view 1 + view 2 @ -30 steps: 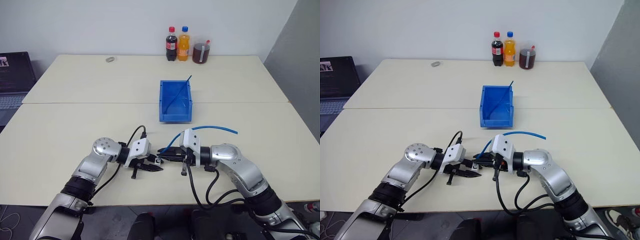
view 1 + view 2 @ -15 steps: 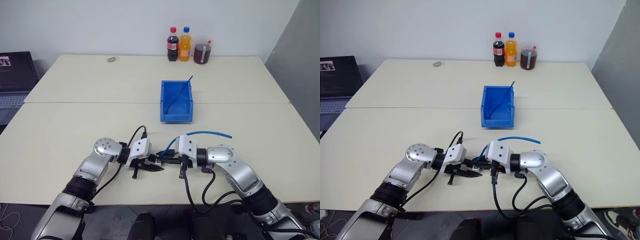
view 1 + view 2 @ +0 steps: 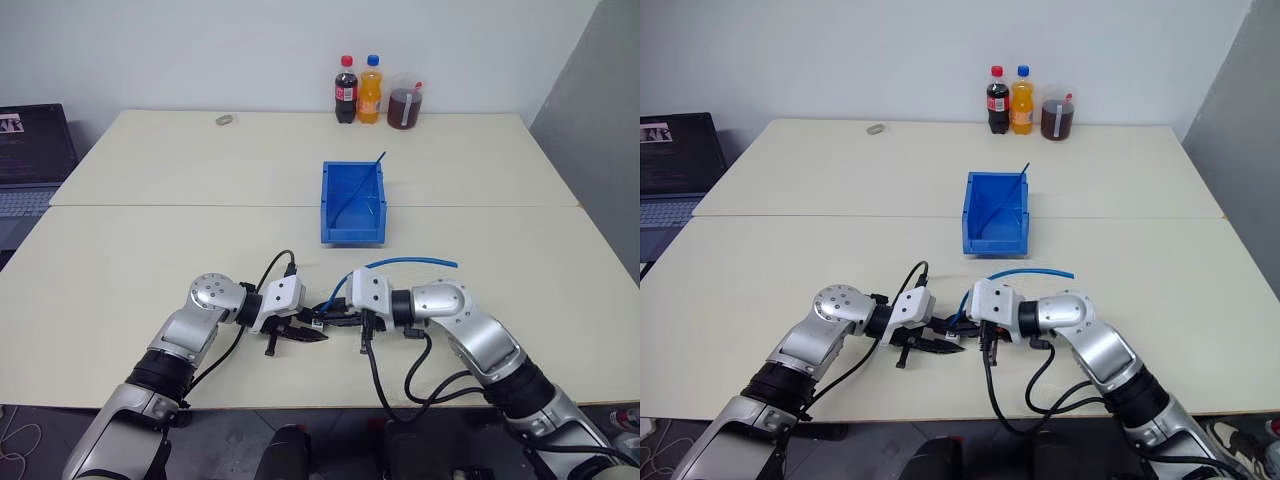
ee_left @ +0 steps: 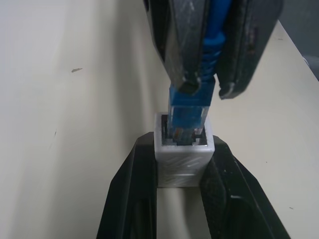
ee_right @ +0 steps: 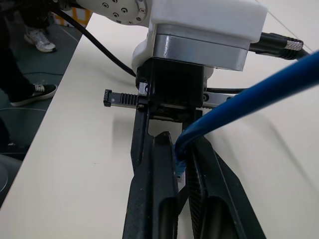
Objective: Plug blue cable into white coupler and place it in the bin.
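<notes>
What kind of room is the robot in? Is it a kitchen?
Probably not a kitchen. It looks more like an office or a lab workroom: two plain tables pushed together by a bare wall, an open laptop at one side, and a blue bin for parts. The drink bottles look like someone's snack.

The blue cable's (image 4: 188, 117) plug tip is hidden inside the white coupler (image 4: 183, 162). Above it, the right tool's (image 4: 208, 89) fingers cover the cable, both cut off at the edge.

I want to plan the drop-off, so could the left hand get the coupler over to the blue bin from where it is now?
Probably yes: the table between the left hand, shut on the white coupler, and the bin lies bare.
</notes>
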Action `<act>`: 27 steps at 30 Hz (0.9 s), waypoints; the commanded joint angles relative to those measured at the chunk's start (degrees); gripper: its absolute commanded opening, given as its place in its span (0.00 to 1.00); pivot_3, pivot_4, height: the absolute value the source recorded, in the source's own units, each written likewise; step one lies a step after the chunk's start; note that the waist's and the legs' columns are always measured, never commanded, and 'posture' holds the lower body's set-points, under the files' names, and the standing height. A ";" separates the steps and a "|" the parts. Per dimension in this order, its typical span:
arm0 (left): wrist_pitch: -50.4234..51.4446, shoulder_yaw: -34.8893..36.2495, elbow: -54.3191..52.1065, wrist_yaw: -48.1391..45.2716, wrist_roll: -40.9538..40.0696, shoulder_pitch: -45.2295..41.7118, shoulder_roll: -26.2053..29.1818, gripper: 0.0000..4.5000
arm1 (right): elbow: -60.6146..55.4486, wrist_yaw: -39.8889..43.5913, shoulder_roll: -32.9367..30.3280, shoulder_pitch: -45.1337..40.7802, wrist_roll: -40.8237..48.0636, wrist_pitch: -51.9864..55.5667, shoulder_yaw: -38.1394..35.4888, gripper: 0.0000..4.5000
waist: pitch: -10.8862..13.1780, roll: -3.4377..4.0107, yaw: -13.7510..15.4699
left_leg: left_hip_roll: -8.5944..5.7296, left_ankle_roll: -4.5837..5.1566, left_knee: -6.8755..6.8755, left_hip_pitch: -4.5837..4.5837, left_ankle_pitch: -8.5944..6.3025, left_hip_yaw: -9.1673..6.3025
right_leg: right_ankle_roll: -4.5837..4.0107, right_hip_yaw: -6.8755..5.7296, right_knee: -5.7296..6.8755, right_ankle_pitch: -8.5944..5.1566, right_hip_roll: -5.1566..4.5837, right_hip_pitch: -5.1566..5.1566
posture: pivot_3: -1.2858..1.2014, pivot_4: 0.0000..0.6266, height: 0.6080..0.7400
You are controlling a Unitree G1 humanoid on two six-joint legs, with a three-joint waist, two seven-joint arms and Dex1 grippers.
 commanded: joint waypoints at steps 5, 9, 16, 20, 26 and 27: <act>0.73 -0.13 -1.87 1.29 1.01 0.85 0.23 0.18 | 1.68 1.76 0.68 -2.28 -2.61 7.91 5.59 0.00 | -0.11 0.00 -0.03 | 0.00 0.00 0.00 0.11 0.00 0.01 | 0.00 0.02 0.06 0.00 0.00 0.05 | 0.52 0.24 1.00; 0.77 -0.12 -2.00 1.48 1.04 1.19 0.13 0.18 | 2.68 2.24 0.69 -3.03 -3.92 9.39 7.59 0.00 | -0.16 0.00 -0.07 | 0.01 0.00 -0.02 0.35 0.00 0.01 | 0.00 0.03 0.08 -0.01 0.01 0.26 | 0.52 0.24 1.00; 0.50 0.35 -2.60 3.67 1.63 2.65 0.32 0.18 | 1.70 1.16 0.26 -1.72 -3.65 7.98 5.06 0.00 | -0.44 0.01 -0.07 | 0.02 0.00 -0.08 0.76 -0.01 0.02 | 0.22 0.04 -0.05 -0.17 0.01 0.66 | 0.52 0.24 1.00; 0.49 1.27 -3.42 3.95 0.84 4.45 1.39 0.35 | -1.52 -0.77 -1.12 -0.55 -2.57 7.03 0.41 0.00 | -0.44 0.01 -0.06 | 0.02 0.00 -0.08 0.75 -0.01 0.01 | 0.23 0.03 -0.07 -0.17 0.01 0.67 | 0.52 0.24 1.00; 2.92 3.07 -6.33 4.25 -1.67 6.25 2.43 0.61 | -6.83 -1.29 -2.32 0.58 0.51 9.15 -3.90 0.00 | -0.41 0.01 -0.04 | 0.03 0.00 -0.08 0.69 -0.01 0.00 | 0.23 0.02 -0.13 -0.16 0.00 0.64 | 0.52 0.24 1.00; 3.51 3.55 -7.04 4.39 -2.15 6.77 2.90 0.68 | -7.68 -1.79 -1.96 0.45 1.36 10.15 -5.02 0.00 | -0.40 0.01 -0.05 | 0.03 0.00 -0.09 0.68 -0.01 0.00 | 0.23 0.02 -0.13 -0.17 0.00 0.62 | 0.52 0.24 1.00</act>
